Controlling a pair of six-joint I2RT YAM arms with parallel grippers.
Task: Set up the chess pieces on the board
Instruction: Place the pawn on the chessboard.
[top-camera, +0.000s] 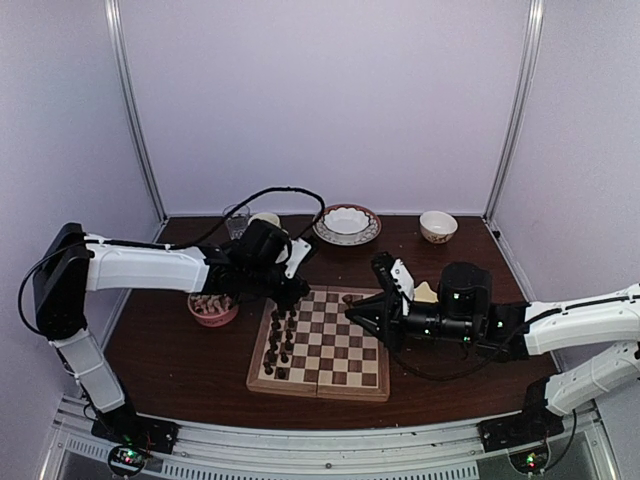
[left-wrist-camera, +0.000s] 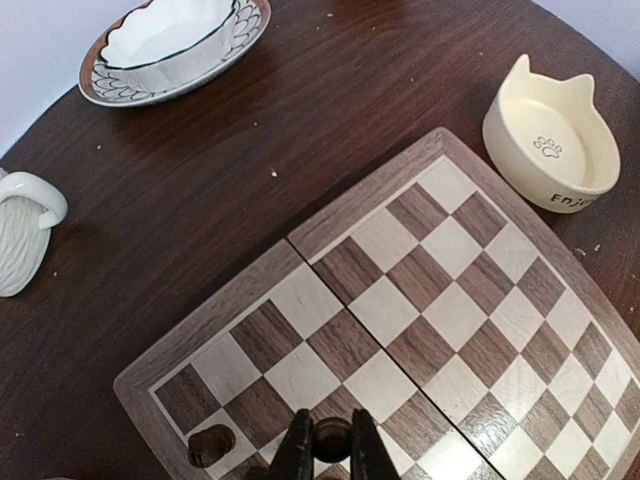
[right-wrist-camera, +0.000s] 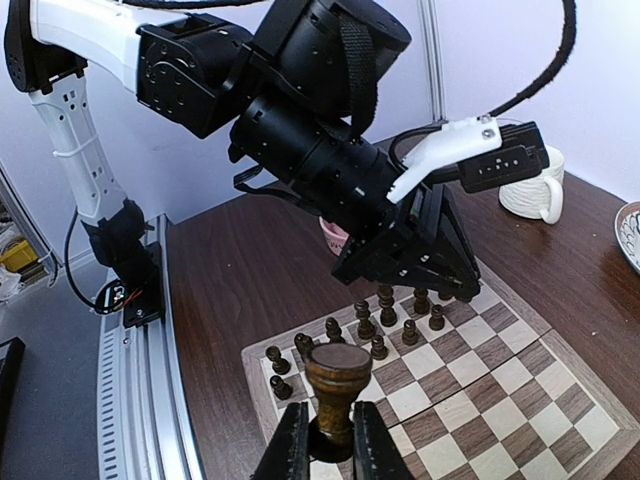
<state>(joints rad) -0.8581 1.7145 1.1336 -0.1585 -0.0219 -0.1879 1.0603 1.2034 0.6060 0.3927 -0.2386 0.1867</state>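
Note:
The board (top-camera: 330, 350) lies mid-table, with two columns of dark chess pieces (top-camera: 280, 345) along its left edge. My left gripper (top-camera: 297, 292) hovers at the board's far-left corner, shut on a small round-headed dark piece (left-wrist-camera: 333, 440); another dark piece (left-wrist-camera: 210, 445) stands on a square just beside it. My right gripper (top-camera: 350, 308) is over the board's far edge, shut on the stem of a larger flat-topped dark brown piece (right-wrist-camera: 337, 375). In the right wrist view the rows of dark pieces (right-wrist-camera: 385, 320) stand beyond the right gripper (right-wrist-camera: 330, 410), under the left arm's fingers (right-wrist-camera: 440, 275).
A pink bowl (top-camera: 212, 308) with more pieces sits left of the board. A cream cat-shaped bowl (left-wrist-camera: 552, 135) stands off the board's far-right side. A scalloped dish (top-camera: 347, 222), a small bowl (top-camera: 438, 225), a white mug (left-wrist-camera: 20, 230) and a glass (top-camera: 236, 220) line the back.

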